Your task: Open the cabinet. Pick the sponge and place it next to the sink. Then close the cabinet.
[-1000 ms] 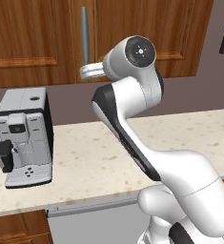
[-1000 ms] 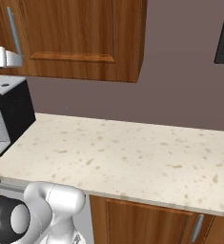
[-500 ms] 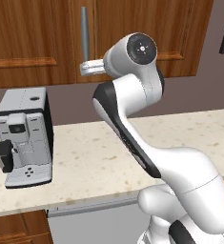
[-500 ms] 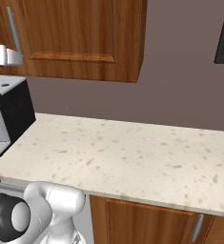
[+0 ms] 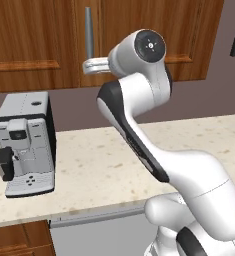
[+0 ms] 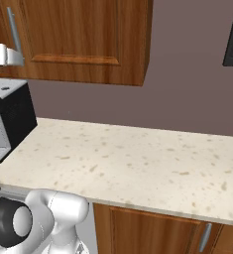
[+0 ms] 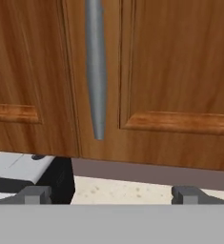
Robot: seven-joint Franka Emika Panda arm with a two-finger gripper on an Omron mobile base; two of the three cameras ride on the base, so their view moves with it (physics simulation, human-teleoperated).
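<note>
While the cabinet is shut, the task sits at its first step, opening the door; the sponge is presumably inside, unseen. Below runs the table with a coffee machine. The handle hangs ahead of the fingers, which are spread wide, holding and touching nothing. Next they likely must advance, straddle the handle, and close.

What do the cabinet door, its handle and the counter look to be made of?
The cabinet door looks like reddish-brown wood with a satin finish: grain streaks and a recessed panel show. Its handle looks like brushed metal, plain silver-grey with a soft sheen. The counter looks like polished stone or a stone-look laminate, cream with brown speckles; which one cannot be told from the look alone.
</note>
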